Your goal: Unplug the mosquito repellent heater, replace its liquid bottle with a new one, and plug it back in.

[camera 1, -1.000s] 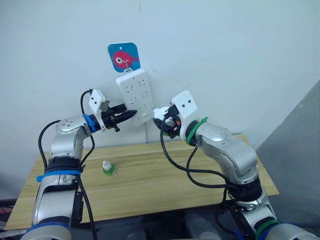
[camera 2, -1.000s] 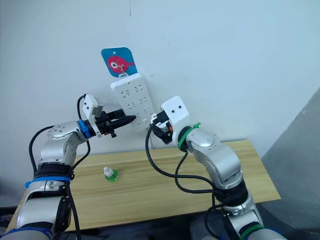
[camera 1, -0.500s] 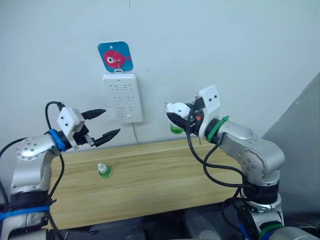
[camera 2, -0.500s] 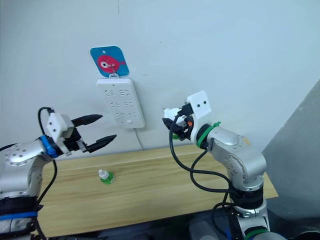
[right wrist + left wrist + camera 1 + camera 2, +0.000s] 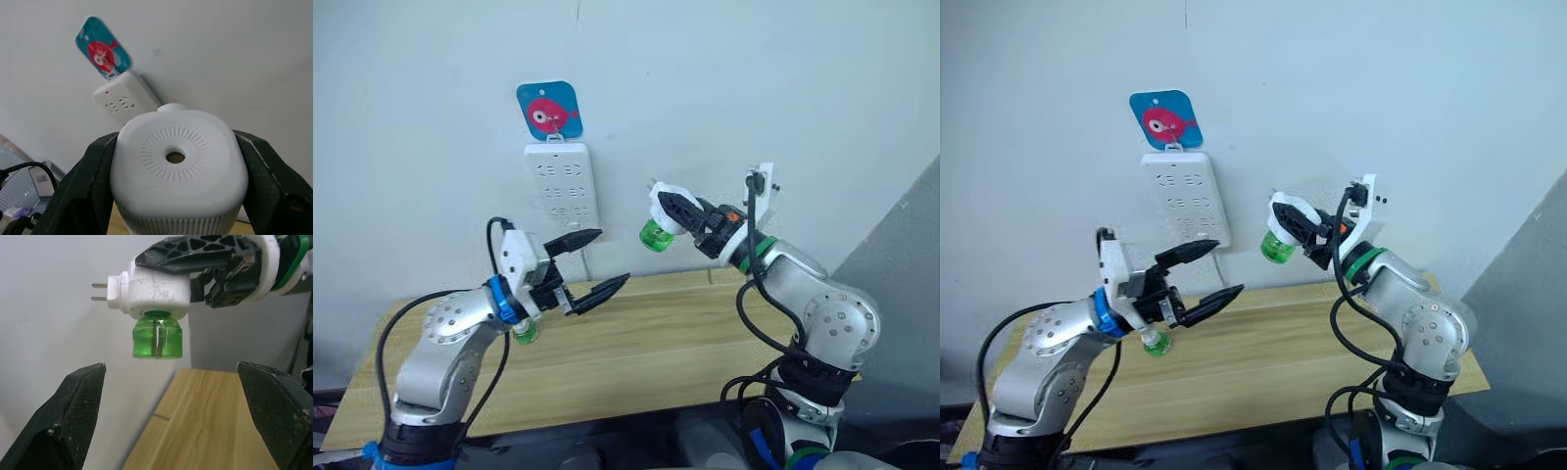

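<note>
My right gripper (image 5: 683, 210) is clamped on the mosquito repellent heater (image 5: 668, 205), one black finger pressed against each side of its white body, and I hold it up in the air to the right of the power strip (image 5: 562, 186), clear of the wall. Its two metal prongs (image 5: 99, 292) stick out bare toward the wall, and its green liquid bottle (image 5: 654, 235) hangs under it, screwed into the base. My left gripper (image 5: 592, 264) is raised lower and to the left, fingers spread wide apart and empty, pointing toward the heater with a gap between us. Behind my left wrist a second small green bottle (image 5: 1155, 343) stands on the wooden table (image 5: 705, 343). The power strip hangs on the far wall below a blue tag with a pink fish (image 5: 550, 109).
</note>
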Tool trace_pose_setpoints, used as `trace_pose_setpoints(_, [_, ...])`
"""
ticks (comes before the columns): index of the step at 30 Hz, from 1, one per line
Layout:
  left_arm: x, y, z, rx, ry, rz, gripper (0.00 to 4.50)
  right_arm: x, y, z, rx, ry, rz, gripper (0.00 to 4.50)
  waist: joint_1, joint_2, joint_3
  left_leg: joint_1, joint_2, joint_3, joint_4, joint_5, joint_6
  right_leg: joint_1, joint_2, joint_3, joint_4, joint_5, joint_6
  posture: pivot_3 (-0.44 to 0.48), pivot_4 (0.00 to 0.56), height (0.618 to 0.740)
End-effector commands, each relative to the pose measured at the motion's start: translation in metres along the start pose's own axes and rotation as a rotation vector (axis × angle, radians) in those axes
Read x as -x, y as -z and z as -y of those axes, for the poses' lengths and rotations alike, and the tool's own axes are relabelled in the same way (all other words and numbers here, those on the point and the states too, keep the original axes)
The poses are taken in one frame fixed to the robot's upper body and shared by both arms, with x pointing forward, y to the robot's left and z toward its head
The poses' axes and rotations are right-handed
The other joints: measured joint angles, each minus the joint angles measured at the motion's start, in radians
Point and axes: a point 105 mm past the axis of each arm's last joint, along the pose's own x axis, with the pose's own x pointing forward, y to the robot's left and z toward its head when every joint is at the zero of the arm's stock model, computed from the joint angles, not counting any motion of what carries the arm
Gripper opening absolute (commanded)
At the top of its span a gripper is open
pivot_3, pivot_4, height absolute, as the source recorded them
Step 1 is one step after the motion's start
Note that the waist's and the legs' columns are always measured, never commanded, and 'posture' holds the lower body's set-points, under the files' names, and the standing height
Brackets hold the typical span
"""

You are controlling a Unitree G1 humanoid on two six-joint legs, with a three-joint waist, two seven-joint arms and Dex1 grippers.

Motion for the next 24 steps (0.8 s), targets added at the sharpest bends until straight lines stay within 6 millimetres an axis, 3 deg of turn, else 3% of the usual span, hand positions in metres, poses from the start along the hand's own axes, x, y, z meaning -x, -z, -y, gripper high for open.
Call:
trace_pose_setpoints(1, [-0.004, -0.012, 0.003, -0.016, 0.013, 0.039, 4.5, -0.001, -0.008, -0.02, -0.031, -0.073, 0.051, 2.97, -0.007, 0.002, 0.0, 0.0, 0.0, 0.001, 0.0, 0.0, 0.0, 0.0, 0.0, 0.001, 0.0, 0.0, 0.0, -0.174, 0.06, 0.74])
trace_pose_setpoints(5, [-0.031, -0.012, -0.006, -0.01, 0.018, 0.103, 4.5, 0.0, -0.003, -0.027, -0.222, -0.096, 0.107, 2.97, -0.008, 0.004, 0.0, -0.001, 0.0, 0.0, 0.0, 0.0, 0.0, 0.0, 0.0, 0.0, 0.0, -0.001, 0.0, -0.222, 0.055, 0.74])
trace_pose_setpoints(11, [-0.05, -0.012, -0.004, -0.03, 0.038, 0.152, 4.5, 0.002, -0.001, -0.032, -0.365, -0.1, 0.116, 2.97, -0.042, 0.005, 0.0, -0.001, 0.0, 0.002, 0.0, 0.0, 0.0, 0.0, 0.0, 0.002, -0.001, 0.0, -0.001, -0.235, 0.052, 0.74])
trace_pose_setpoints(24, [-0.055, -0.015, -0.006, -0.021, 0.013, 0.179, 4.5, 0.004, 0.006, -0.042, -0.463, -0.1, 0.077, 2.97, -0.052, 0.006, -0.001, -0.001, 0.0, 0.002, 0.0, 0.0, 0.0, 0.0, 0.001, 0.003, 0.0, -0.003, 0.003, -0.229, 0.046, 0.74])
